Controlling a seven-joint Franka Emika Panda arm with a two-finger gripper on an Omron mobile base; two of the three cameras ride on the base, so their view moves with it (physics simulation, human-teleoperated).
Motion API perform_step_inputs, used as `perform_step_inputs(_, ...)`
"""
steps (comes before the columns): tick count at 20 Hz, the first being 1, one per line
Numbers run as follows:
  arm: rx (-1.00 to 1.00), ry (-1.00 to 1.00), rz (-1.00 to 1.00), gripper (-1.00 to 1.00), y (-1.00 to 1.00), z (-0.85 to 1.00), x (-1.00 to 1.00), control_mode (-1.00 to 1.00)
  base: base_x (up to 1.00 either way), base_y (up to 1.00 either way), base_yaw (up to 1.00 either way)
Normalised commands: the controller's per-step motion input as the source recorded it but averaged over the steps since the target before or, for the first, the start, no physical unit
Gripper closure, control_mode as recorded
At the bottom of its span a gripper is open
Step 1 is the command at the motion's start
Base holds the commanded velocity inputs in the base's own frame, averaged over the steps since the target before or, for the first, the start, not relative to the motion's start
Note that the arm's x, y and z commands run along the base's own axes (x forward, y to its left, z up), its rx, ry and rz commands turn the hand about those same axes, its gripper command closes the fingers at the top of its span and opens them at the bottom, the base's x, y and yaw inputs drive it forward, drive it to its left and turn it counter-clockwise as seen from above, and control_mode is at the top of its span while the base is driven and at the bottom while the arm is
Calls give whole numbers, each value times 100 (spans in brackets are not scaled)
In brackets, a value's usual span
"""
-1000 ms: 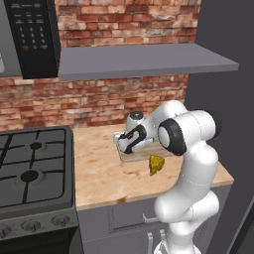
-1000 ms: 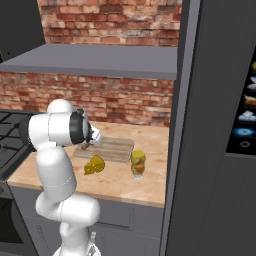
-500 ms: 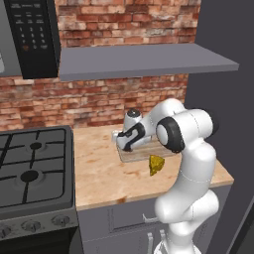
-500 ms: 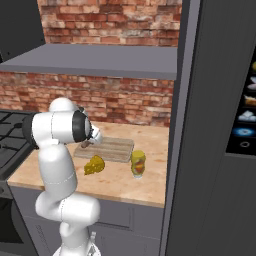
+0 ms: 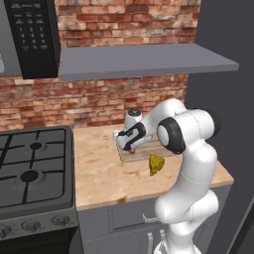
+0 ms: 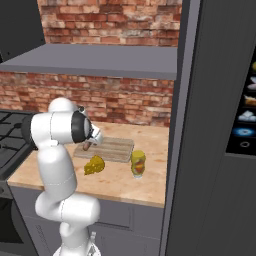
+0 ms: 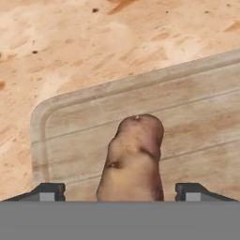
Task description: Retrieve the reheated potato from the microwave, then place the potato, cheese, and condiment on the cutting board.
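Observation:
The brown potato (image 7: 133, 159) lies on the corner of the light-wood cutting board (image 7: 197, 103), and my gripper (image 7: 120, 191) stands open over it, one fingertip on each side and apart from it. From the left base view the gripper (image 5: 122, 143) sits low at the board's (image 5: 136, 157) left end. The yellow cheese (image 5: 157, 164) wedge rests on the counter just in front of the board. In the right base view the cheese (image 6: 94, 165) and the yellow condiment (image 6: 138, 163) bottle stand in front of the board (image 6: 114, 149). The microwave (image 5: 32, 34) hangs at the upper left.
A black gas hob (image 5: 30, 168) takes up the counter's left side. A grey shelf (image 5: 144, 59) runs above the worktop, and a tall dark cabinet wall (image 6: 210, 125) closes it off on the right.
The jaws have gone from shut to open, letting go of the potato, which now rests on the board. The arm has hardly moved.

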Motion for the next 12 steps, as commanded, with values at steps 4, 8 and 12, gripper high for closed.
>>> perform_step_inputs(4, 0, 0, 0, -100, 0, 26, 0, -100, 0, 0, 0)
perform_step_inputs(8, 0, 0, 0, -100, 0, 38, -13, -100, 0, 0, 0)
perform_step_inputs(12, 0, 0, -4, -100, -7, 36, -32, -100, 0, 0, 0)
